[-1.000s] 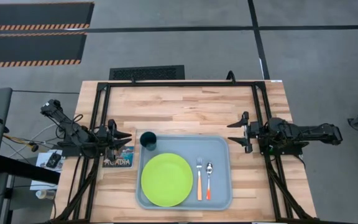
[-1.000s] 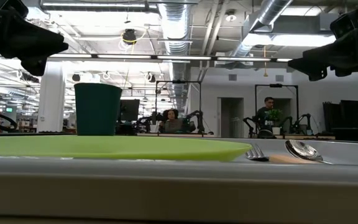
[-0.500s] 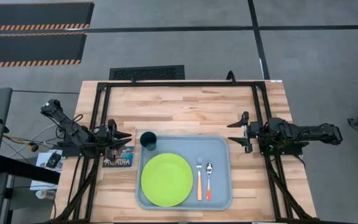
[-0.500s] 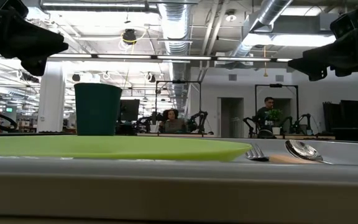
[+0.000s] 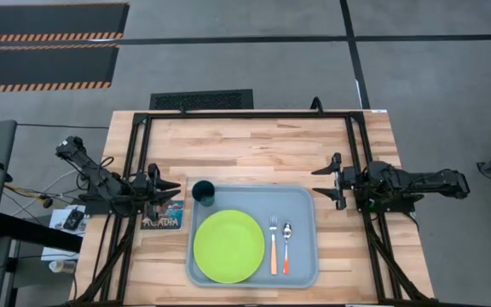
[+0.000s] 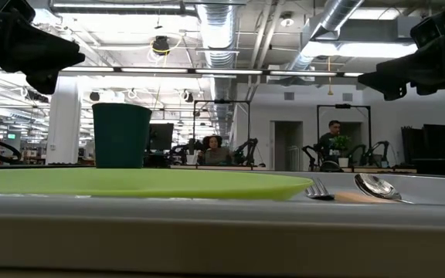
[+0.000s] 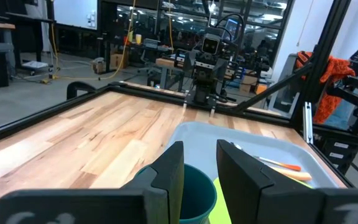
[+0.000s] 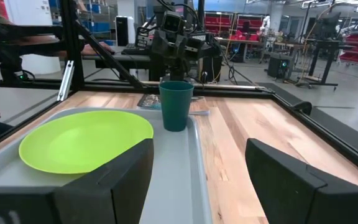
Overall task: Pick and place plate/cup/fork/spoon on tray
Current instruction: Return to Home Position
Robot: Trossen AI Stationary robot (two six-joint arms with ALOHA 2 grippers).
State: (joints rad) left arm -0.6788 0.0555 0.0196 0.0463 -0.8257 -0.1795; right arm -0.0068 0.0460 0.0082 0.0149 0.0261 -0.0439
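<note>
The pale grey-blue tray (image 5: 307,198) lies at the table's near middle. On it rest the lime-green plate (image 5: 228,246), the orange-handled fork (image 5: 273,246) and the spoon (image 5: 286,247) side by side. The dark teal cup (image 5: 203,193) stands upright at the tray's far left corner. My left gripper (image 5: 176,186) hovers just left of the cup, level, its fingers (image 7: 169,171) a narrow gap apart with nothing between them. My right gripper (image 5: 320,183) hovers right of the tray, wide open and empty.
A small picture card reading ACADIA (image 5: 160,222) lies beside the tray's left edge, under my left gripper. A black metal frame (image 5: 245,114) runs around the wooden tabletop. Bare wood (image 5: 254,149) stretches beyond the tray toward the far edge.
</note>
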